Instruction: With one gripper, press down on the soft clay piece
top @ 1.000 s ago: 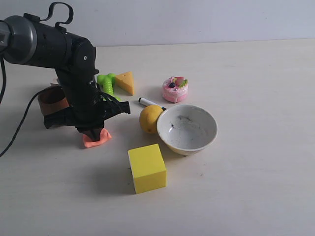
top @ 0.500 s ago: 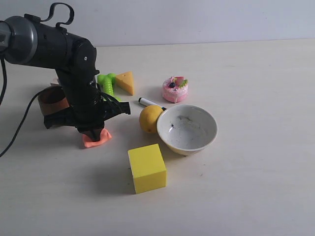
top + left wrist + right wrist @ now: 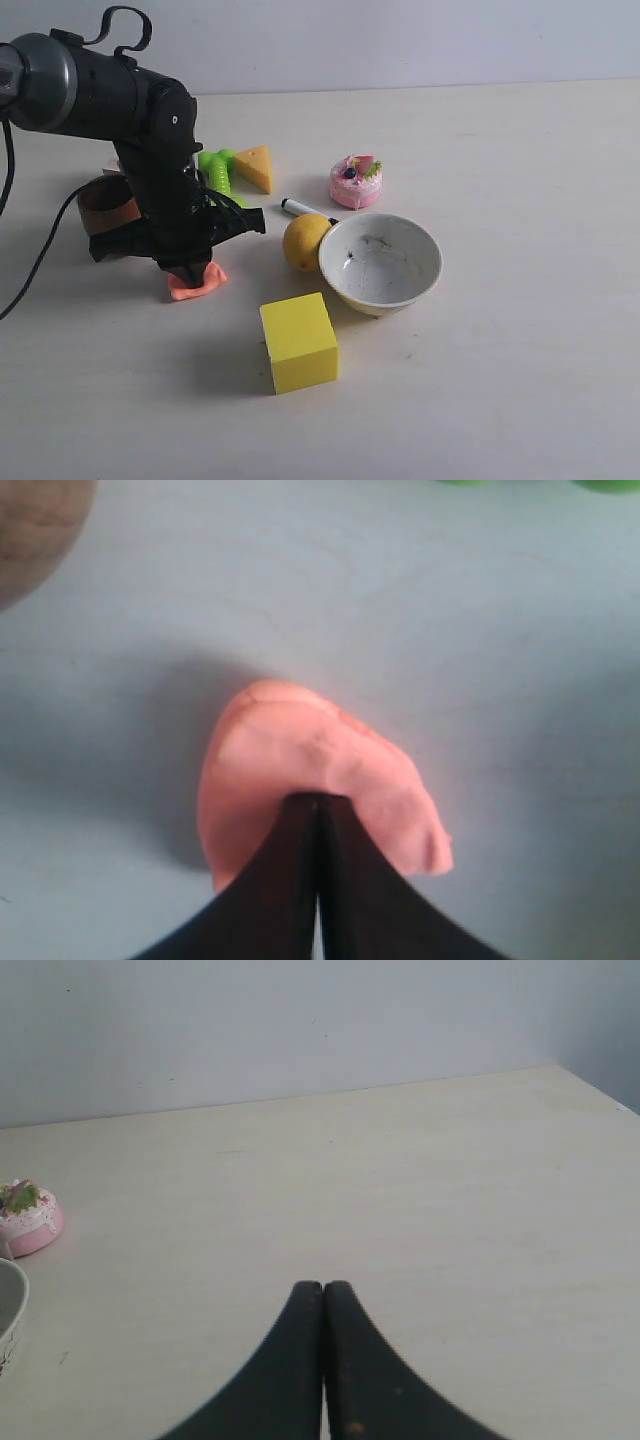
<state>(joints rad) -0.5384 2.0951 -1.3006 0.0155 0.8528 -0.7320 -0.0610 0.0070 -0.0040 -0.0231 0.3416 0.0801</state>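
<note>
The soft clay piece (image 3: 197, 283) (image 3: 300, 760), a small flat salmon-orange lump, lies on the table left of the yellow cube (image 3: 298, 341). My left gripper (image 3: 190, 268) (image 3: 318, 800) is shut, its closed fingertips resting on top of the clay and pushed into its surface. The bulky black arm hides the clay's rear part in the exterior view. My right gripper (image 3: 323, 1286) is shut with nothing in it, hovering over bare table; it does not show in the exterior view.
A white bowl (image 3: 426, 262) stands beside a lemon (image 3: 303, 241) and a marker (image 3: 300, 208). Behind are a cheese wedge (image 3: 256, 166), a green toy (image 3: 217, 170), a pink toy cake (image 3: 356, 181) (image 3: 27, 1218) and a brown tape roll (image 3: 103, 203).
</note>
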